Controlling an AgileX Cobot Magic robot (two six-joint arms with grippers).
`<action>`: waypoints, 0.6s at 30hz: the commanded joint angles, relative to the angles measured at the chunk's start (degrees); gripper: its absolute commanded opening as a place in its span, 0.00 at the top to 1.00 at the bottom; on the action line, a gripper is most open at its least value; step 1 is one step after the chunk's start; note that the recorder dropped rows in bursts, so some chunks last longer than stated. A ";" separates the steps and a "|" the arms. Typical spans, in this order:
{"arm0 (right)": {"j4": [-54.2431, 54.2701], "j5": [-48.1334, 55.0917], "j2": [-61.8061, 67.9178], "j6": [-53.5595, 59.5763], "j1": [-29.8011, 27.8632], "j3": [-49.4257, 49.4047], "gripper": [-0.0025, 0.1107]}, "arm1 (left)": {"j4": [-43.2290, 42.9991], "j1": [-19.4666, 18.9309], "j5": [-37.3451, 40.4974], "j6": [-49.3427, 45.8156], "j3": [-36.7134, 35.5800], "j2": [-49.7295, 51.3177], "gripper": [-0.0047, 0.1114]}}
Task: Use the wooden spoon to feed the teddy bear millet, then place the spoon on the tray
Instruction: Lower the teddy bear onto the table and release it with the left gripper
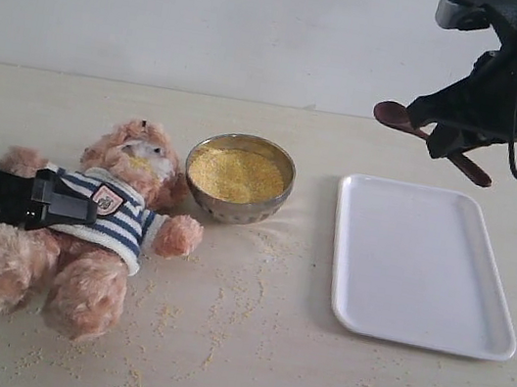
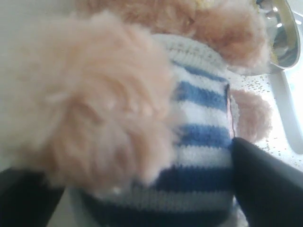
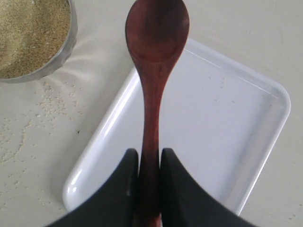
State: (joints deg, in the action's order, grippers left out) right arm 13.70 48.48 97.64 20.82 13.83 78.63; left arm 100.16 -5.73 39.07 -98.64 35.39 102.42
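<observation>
We log one wooden spoon [image 3: 156, 33], clamped at its handle by the right gripper [image 3: 149, 158] above the tray [image 3: 227, 118], one teddy bear [image 1: 142, 149] lying between the wide-spread jaws of the left gripper [image 2: 135, 170], and millet [image 1: 237, 172] in its bowl [image 1: 235, 213].

The exterior view is taken from a raised spot in front of the table [image 1: 239, 369], facing obliquely down towards the back wall [image 1: 218, 18]. The teddy bear [image 1: 104, 227], the bowl [image 1: 236, 212] and the tray [image 1: 420, 265] are all taken in at middle range. The left wrist view is held so near the bear's striped shirt that the fur is blurred, with part of the bowl's rim caught beyond. The right wrist view is pointed steeply down along the wooden spoon [image 3: 154, 94], above the tray. The bowl and the tray are shared by all three views.
</observation>
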 commanded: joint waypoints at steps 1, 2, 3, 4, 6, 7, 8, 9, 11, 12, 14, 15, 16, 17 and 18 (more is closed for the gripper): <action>0.60 -0.10 -0.56 0.79 -0.34 -0.29 0.98 | -0.21 0.30 -0.23 0.27 0.29 0.15 0.16; 0.86 -0.10 -0.56 1.02 -0.34 -0.29 0.98 | -0.21 0.30 -0.23 0.97 0.29 0.15 0.15; 0.97 -0.10 -0.56 1.45 -0.34 -0.29 0.98 | -0.21 0.30 -0.23 1.35 0.29 0.15 0.14; 1.07 -0.10 -0.56 1.57 -0.34 -0.29 0.98 | -0.21 0.30 -0.23 1.35 0.29 0.15 0.14; 1.07 0.17 -0.56 1.84 -0.34 -0.29 0.98 | -0.21 0.30 -0.23 1.35 0.29 0.15 0.14; 1.07 0.17 -0.56 1.84 -0.34 -0.29 0.98 | -0.21 0.18 -0.23 1.35 0.29 0.15 0.14; 1.07 0.17 -0.56 1.84 -0.34 -0.29 0.98 | -0.21 0.14 -0.23 1.35 0.29 0.15 0.14; 1.07 0.17 -0.56 1.84 -0.34 -0.29 0.98 | -0.21 -0.01 -0.23 1.35 0.29 0.15 0.14; 1.07 0.27 -0.56 1.84 -0.34 -0.29 0.98 | -0.21 -0.69 -0.28 0.70 0.29 -0.21 0.14; 1.07 0.39 -0.56 1.99 -0.34 -0.29 0.98 | -0.21 -1.22 -0.28 0.70 0.29 -0.45 0.14; 1.07 0.54 -0.56 1.99 -0.34 -0.29 0.98 | -0.21 -2.61 -0.28 1.55 0.29 -1.24 0.14; 1.07 0.54 -0.56 1.99 -0.34 -0.29 0.98 | -0.21 -3.52 -0.28 2.25 0.29 -1.89 0.14; 1.07 0.54 -0.56 1.99 -0.34 -0.29 0.98 | -0.21 -4.51 -0.28 3.25 0.29 -2.76 0.14; 1.07 0.54 -0.56 1.99 -0.34 -0.29 0.98 | -0.21 -5.31 -0.28 4.16 0.29 -3.56 0.14; 1.07 0.67 -0.56 1.99 -0.34 -0.29 0.98 | -0.21 -6.39 -0.28 5.16 0.29 -4.69 0.14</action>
State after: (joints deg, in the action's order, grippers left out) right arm 14.45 48.85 97.64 22.31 13.83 78.63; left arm 99.90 -10.08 39.07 -95.93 35.39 100.15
